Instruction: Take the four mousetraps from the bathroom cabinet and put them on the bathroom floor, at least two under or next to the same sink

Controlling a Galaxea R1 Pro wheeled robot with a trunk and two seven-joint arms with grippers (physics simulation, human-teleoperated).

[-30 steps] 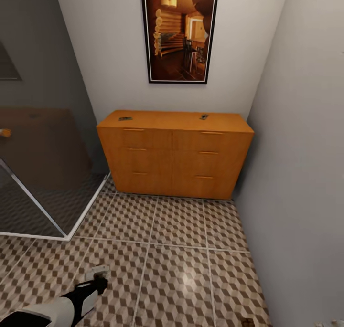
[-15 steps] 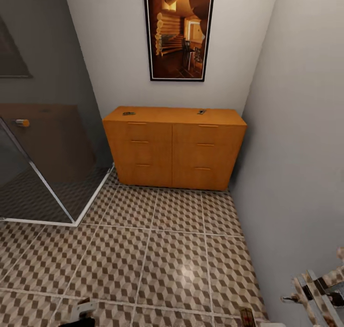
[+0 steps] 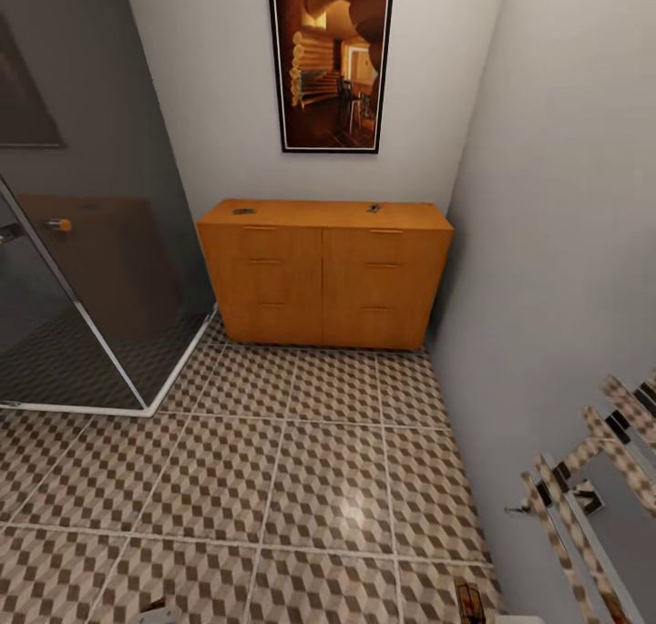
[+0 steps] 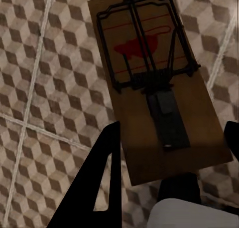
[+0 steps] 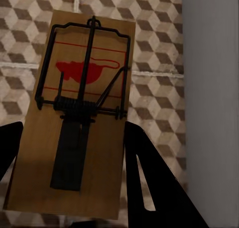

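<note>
The orange-brown cabinet (image 3: 323,273) stands against the far wall, drawers closed. Two small mousetraps lie on its top, one near the left end (image 3: 243,211) and one towards the right (image 3: 374,208). My left gripper (image 4: 174,133) is shut on a mousetrap (image 4: 149,88), a tan board with a dark spring bar and a red mark, held above the cube-patterned bathroom floor (image 4: 45,88). My right gripper (image 5: 72,128) is shut on another mousetrap (image 5: 79,108) over the same tiles, close to a grey wall (image 5: 209,88). A trap (image 3: 469,598) shows at the head view's bottom edge. The sink is out of view.
A glass-walled shower (image 3: 82,314) fills the left side, its white kerb (image 3: 173,383) running to the cabinet's corner. A grey wall (image 3: 547,241) closes the right side, with a shiny rail fixture (image 3: 583,487) low on it. A framed picture (image 3: 330,59) hangs above the cabinet.
The whole head view has drawn back from the cabinet and swung slightly right. My left arm has slipped out at the bottom edge, and the rail fixture has come in at the right.
</note>
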